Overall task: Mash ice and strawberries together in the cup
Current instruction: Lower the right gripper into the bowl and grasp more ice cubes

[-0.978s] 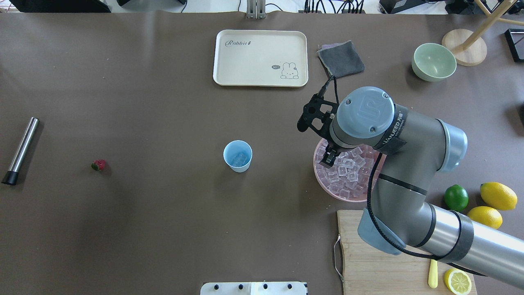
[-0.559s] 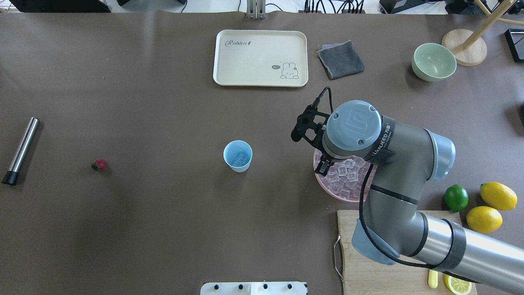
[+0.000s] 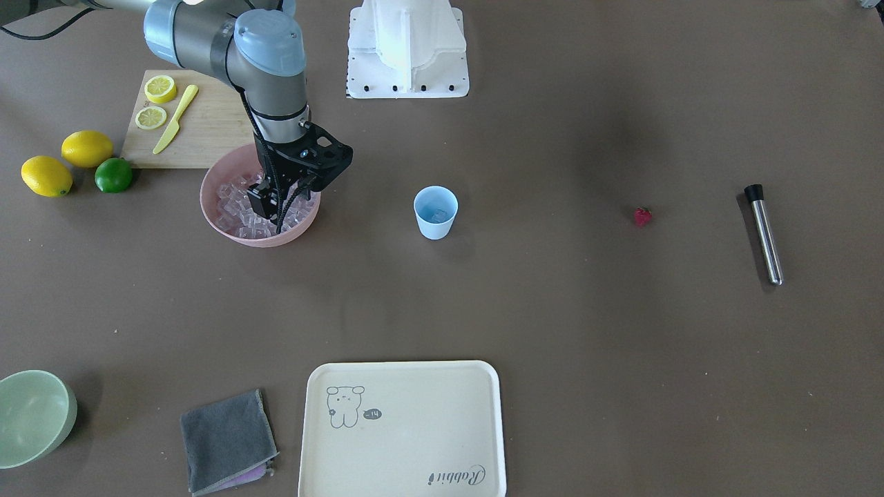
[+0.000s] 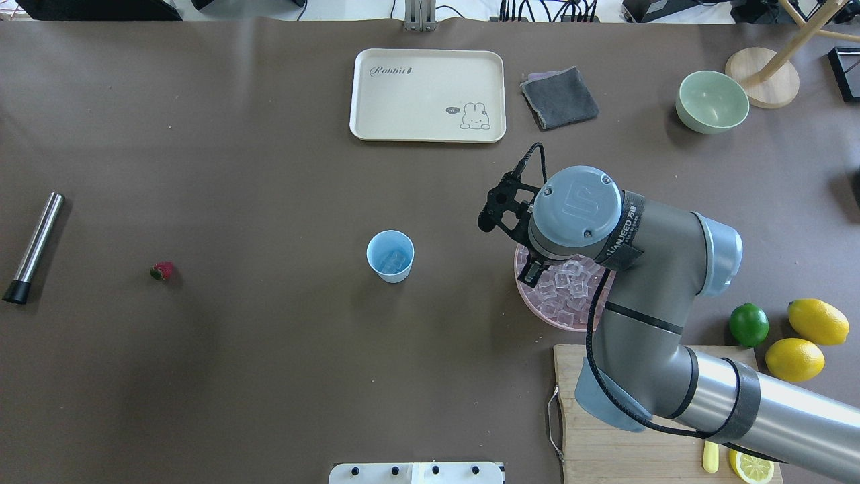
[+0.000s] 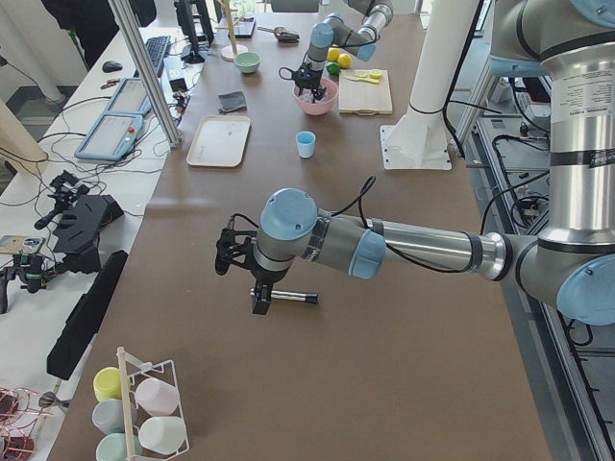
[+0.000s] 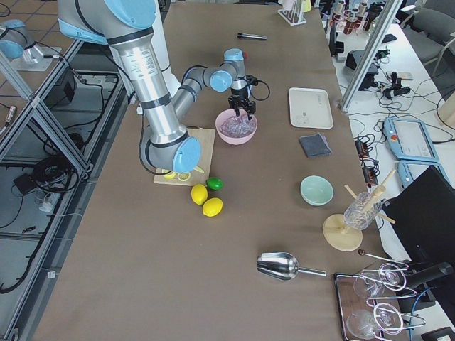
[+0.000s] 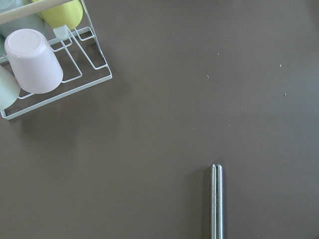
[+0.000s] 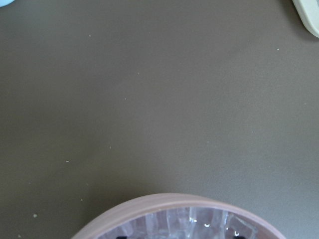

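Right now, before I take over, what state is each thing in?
cup: upright, some ice inside, no strawberry.
strawberry: whole, lying loose, apart from the cup.
pink bowl: upright, full of ice.
metal rod: lying flat, not held.
right gripper: down in the pink bowl among the ice; open or shut unclear.
left gripper: hovers near the metal rod; open or shut unclear.

Light falls bright and even from above on my brown matte table (image 4: 269, 370). Shadows are soft: a faint smear beside the pale-blue plastic cup (image 3: 435, 210) and under the pink bowl (image 3: 259, 240). The polished steel tube (image 3: 765, 238), far to my left, carries a white streak. The clear ice cubes (image 8: 199, 224) glint, and the bowl's rim blurs close to my right wrist lens. The side views bend at their edges.
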Controlling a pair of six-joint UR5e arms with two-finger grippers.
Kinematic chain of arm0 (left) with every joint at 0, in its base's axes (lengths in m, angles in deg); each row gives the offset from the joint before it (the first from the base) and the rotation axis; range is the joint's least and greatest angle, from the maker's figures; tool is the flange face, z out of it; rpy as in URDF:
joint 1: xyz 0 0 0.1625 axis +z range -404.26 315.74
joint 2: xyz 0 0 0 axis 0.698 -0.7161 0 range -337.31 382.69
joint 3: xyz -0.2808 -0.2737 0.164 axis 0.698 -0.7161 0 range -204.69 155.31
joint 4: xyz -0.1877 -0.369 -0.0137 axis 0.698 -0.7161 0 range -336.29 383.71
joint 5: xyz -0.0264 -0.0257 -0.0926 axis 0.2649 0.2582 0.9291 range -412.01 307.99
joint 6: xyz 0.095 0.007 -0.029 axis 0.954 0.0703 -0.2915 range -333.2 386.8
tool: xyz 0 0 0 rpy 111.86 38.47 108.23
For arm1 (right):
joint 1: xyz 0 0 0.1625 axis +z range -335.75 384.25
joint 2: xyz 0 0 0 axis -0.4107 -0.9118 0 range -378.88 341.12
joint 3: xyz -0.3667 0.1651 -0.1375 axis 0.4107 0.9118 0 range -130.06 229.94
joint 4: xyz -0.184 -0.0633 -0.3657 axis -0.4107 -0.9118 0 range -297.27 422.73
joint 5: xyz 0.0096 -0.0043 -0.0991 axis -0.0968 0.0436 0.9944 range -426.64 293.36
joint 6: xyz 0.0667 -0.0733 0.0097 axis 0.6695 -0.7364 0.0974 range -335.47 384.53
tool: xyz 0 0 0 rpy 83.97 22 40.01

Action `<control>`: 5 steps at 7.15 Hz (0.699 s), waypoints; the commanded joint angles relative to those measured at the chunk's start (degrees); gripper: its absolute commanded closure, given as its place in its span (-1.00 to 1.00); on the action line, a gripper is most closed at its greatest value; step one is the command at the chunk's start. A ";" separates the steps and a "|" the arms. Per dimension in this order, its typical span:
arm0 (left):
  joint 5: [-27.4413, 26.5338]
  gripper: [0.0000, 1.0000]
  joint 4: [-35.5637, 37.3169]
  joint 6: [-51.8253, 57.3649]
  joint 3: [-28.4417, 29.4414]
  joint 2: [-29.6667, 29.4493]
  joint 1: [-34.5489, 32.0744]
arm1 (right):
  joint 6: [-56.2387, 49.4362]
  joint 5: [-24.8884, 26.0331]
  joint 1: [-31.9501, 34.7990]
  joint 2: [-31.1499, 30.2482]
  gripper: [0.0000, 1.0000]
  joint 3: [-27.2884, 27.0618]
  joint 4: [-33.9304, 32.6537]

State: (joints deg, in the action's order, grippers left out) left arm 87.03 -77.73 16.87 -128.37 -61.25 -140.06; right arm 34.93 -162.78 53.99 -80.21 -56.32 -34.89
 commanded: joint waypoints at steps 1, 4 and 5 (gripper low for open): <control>0.00 -0.96 -0.07 0.00 0.06 0.01 -0.01 | -0.19 0.60 0.31 0.25 -0.44 0.27 -0.03; 0.00 -0.96 0.01 0.00 -0.03 0.01 0.08 | -0.46 0.87 0.58 0.16 0.15 0.27 -0.03; 0.00 -0.96 0.01 0.00 0.06 -0.08 0.26 | -0.46 0.87 0.58 0.16 0.40 0.27 -0.03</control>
State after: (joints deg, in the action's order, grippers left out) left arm 87.03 -77.74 16.87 -128.39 -61.27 -139.96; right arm 34.47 -161.93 54.54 -80.03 -56.06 -34.92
